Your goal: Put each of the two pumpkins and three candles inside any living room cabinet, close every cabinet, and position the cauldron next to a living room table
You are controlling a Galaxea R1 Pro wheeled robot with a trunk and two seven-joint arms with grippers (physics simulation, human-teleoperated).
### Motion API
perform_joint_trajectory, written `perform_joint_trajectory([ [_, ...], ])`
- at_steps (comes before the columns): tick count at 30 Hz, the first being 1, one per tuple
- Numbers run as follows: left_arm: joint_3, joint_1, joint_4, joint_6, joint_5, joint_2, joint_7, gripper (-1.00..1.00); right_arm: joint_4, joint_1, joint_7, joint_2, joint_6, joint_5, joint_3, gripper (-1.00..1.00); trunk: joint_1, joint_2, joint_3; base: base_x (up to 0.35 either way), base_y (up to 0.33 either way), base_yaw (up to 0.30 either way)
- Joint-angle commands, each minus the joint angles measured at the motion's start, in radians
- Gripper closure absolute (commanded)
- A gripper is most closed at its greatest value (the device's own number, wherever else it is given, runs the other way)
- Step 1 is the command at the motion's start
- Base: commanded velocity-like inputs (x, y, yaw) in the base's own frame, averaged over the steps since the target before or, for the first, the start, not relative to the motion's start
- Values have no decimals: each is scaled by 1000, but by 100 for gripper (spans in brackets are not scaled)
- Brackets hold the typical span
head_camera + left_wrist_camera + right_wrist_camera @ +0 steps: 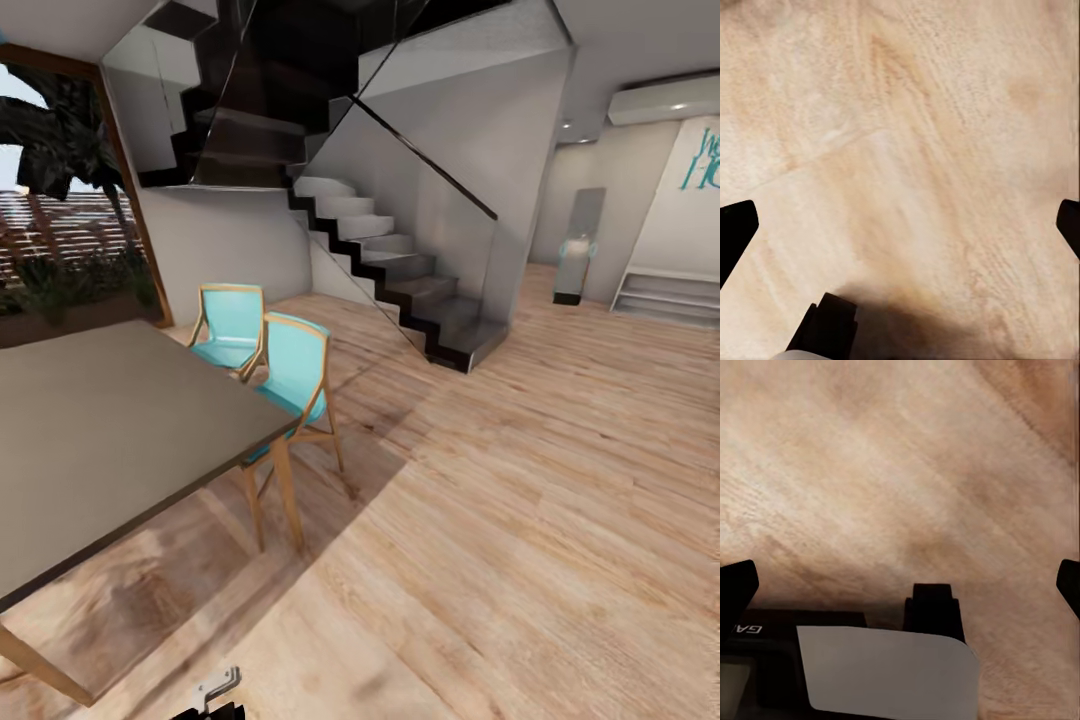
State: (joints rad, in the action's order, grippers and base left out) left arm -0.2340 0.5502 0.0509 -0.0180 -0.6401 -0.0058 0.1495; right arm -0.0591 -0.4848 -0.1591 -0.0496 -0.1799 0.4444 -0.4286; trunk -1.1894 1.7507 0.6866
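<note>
The pumpkins, candles, cabinet, cauldron and living-room table are out of view; I am in a dining area beside a staircase. My left gripper (904,225) is open over bare wood plank floor (915,135). Its dark fingertips (735,229) sit far apart at the picture's edges, with nothing between them. My right gripper (904,585) is open too, with wide-set fingertips (736,585) and nothing held, above the floor and part of my own body (885,667).
A large grey dining top on wooden legs (110,430) stands at the left, with two turquoise chairs (232,325) (298,365) beside it. A dark staircase with glass panels (400,270) rises ahead. A window (60,220) lies far left. Plank floor (560,480) stretches right towards white shelves (665,295).
</note>
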Motion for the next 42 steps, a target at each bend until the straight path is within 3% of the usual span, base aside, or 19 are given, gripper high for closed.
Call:
perform_joint_trajectory([
  [1, -8, 1, 1, -2, -6, 0, 2, -100, -2, -1, -5, 0, -2, 10, -9, -100, -1, 0, 1, 332, -64, -283],
  [30, -8, 1, 1, -2, -6, 0, 2, -100, -2, 0, -5, -1, 0, 12, -7, -100, -1, 0, 1, 332, -70, -271],
  [42, -9, 1, 1, -2, -6, 0, 1, -100, -2, 0, -5, 1, 2, 11, -9, -100, -1, 0, 2, 332, -71, -47],
])
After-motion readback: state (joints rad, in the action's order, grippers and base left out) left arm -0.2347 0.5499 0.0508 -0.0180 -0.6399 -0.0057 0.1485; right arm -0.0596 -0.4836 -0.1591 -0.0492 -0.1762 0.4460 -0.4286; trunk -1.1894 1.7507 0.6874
